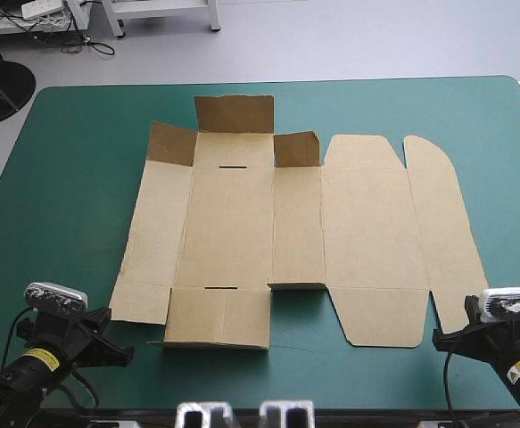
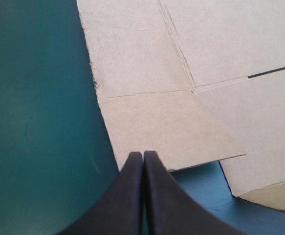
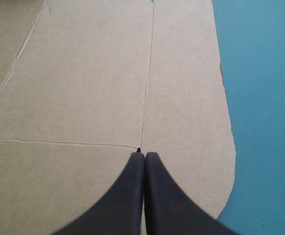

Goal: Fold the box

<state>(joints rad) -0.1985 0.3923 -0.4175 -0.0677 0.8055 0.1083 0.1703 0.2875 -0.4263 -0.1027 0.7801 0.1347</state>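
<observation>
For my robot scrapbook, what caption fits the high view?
Brown box lies unfolded on the teal-green table, far flaps tipped up, left arm and right arm at near corners.

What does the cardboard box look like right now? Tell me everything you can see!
The box is a cut sheet of brown board, lying mostly flat and unfolded on the teal-green cover. Crease lines divide it into panels, and two thin slots are cut in it. Three small flaps at its far end stand up; one near flap lifts slightly. Its rightmost panel has rounded corners. Nothing is gripping it.
</observation>
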